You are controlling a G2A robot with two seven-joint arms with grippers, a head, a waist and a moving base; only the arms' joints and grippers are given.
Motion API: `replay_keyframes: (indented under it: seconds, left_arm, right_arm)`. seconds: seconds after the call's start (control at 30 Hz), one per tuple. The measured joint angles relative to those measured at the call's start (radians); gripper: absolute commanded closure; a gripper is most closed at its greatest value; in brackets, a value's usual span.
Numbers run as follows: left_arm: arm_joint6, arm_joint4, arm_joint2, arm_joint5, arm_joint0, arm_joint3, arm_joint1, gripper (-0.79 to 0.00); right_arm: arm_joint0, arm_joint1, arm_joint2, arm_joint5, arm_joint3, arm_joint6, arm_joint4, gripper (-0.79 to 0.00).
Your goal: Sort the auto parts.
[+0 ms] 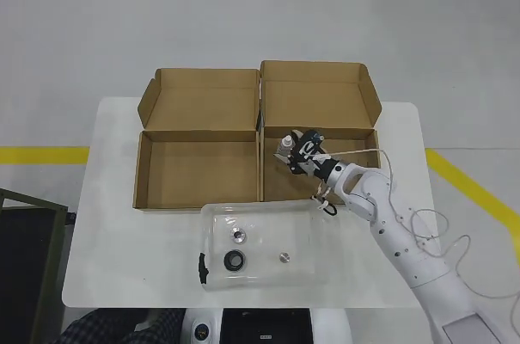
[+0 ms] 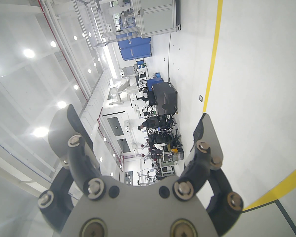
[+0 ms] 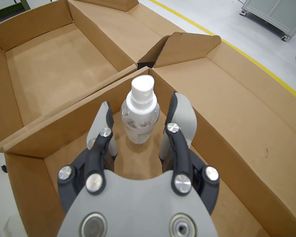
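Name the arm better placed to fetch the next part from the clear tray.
Right, probably. The right gripper sits in the cardboard box next to the clear tray, jaws open around the spray bottle. The left gripper, jaws open, faces away from the table.

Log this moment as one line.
right gripper: open around bottle | bottle: upright in right box | left gripper: open, empty | tray: three parts

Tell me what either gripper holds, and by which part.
Nothing is held. The right gripper is open around the clear bottle standing in a cardboard box, with gaps on both sides of its body. The left gripper is open and empty.
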Motion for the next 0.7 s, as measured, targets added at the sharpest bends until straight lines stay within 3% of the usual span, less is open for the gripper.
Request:
replay_keyframes:
  seconds: [0.07, 0.27, 0.7]
  left_arm:
    - [0.000, 0.000, 0.000, 0.000, 0.000, 0.000, 0.000, -0.785]
    - [0.000, 0.000, 0.000, 0.000, 0.000, 0.000, 0.000, -0.785]
    - [0.000, 0.000, 0.000, 0.000, 0.000, 0.000, 0.000, -0.785]
  right_arm:
    - [-0.003, 0.001, 0.009, 0.004, -0.011, -0.006, -0.003, -0.782]
    - [-0.053, 0.021, 0.069, -0.002, -0.126, -0.009, -0.073, -0.785]
    - [-0.331, 0.079, 0.217, -0.137, -0.555, 0.136, -0.169, -0.785]
